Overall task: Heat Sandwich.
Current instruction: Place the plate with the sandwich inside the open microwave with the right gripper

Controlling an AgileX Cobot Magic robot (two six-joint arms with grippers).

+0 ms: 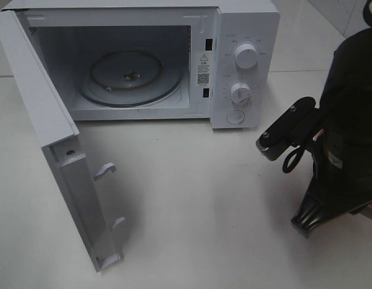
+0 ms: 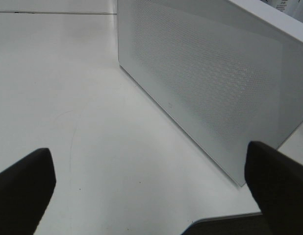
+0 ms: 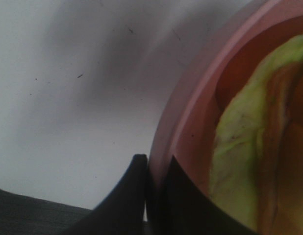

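The sandwich (image 3: pixel 239 147), showing pale green lettuce and a brownish layer, lies on a round pink plate (image 3: pixel 190 98) in the right wrist view. My right gripper (image 3: pixel 154 164) is shut on the plate's rim, one finger inside and one outside. In the high view the plate and sandwich are hidden by the black right arm (image 1: pixel 342 132) at the right edge. The white microwave (image 1: pixel 246 36) stands at the back with its door (image 1: pixel 35 90) swung wide to the left and a bare glass turntable (image 1: pixel 132 75) inside. My left gripper (image 2: pixel 151 181) is open and holds nothing, facing the door's meshed outer side (image 2: pixel 215 83).
Two latch hooks (image 1: pixel 105 171) stick out of the door's inner edge. Two knobs (image 1: pixel 246 55) and a button sit on the microwave's right-hand panel. White tabletop (image 1: pixel 192 217) stretches in front of the oven.
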